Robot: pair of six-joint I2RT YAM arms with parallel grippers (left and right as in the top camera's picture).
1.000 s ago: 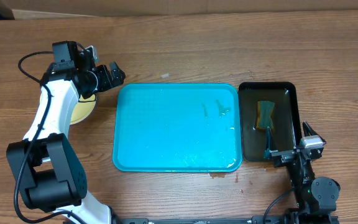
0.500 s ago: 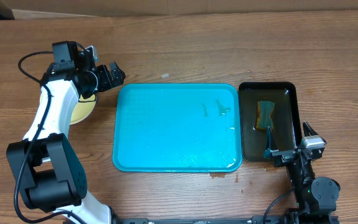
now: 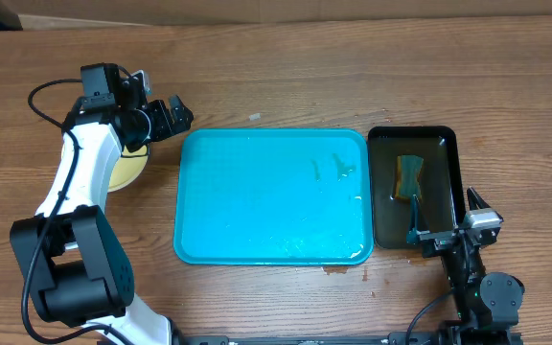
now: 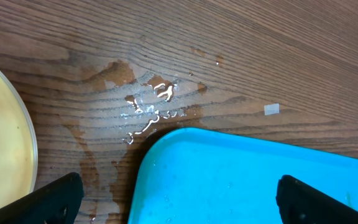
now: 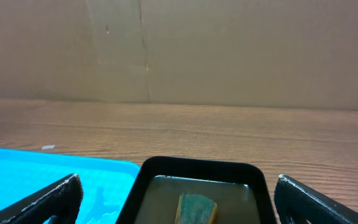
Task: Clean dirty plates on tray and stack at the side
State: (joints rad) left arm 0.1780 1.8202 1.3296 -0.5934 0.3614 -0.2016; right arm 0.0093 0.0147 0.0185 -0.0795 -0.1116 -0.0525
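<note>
On a wooden table point(image 3: 353, 77), seen from overhead, a wet turquoise tray point(image 3: 257, 201) is lying centre, a pale yellow plate point(image 3: 127, 172) sitting just left of it. A black tray point(image 3: 444, 206) is holding a sponge point(image 3: 409, 175) in murky water. Left wrist: the left gripper point(image 4: 179, 199) is gaping wide, empty, near a puddle point(image 4: 151, 109). Right wrist: the right gripper point(image 5: 179, 199) is gaping likewise, empty.

The white left robot arm point(image 3: 77, 168) hides most of the pale yellow round plate point(image 3: 132, 172); whether others lie beneath it cannot be told.
</note>
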